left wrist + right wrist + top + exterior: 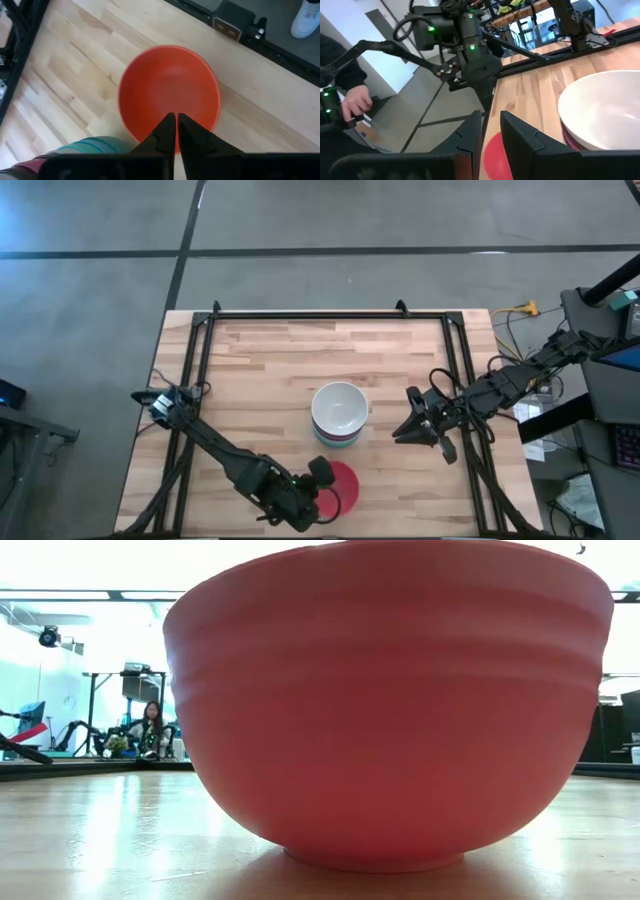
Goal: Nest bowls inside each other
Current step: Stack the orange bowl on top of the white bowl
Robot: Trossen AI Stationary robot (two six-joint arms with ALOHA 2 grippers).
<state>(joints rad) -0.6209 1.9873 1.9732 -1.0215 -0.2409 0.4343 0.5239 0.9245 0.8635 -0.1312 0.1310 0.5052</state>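
A red bowl [341, 486] stands upright on its foot near the table's near edge and fills the low view [390, 710]. A stack of bowls [340, 415] stands mid-table, a white bowl [605, 107] on top, with teal [92, 146] and magenta [30, 165] rims below. My left gripper [176, 131] is shut, its tips over the red bowl's [170, 92] rim on the left side. My right gripper [412, 428] is open and hovers right of the stack, touching nothing. My left gripper's shut fingertips [167, 127] come from above, slanting down over the red bowl's rim [145, 141]. Whether they touch the bowl I cannot tell. The bowl stands flat on the table.
Black rails [330, 314] frame the tabletop at the far edge and along both sides. Bare wood [250, 370] lies left of and beyond the stack. A person's hand [355, 105] shows off the table in the right wrist view, and a person [152, 727] sits far behind.
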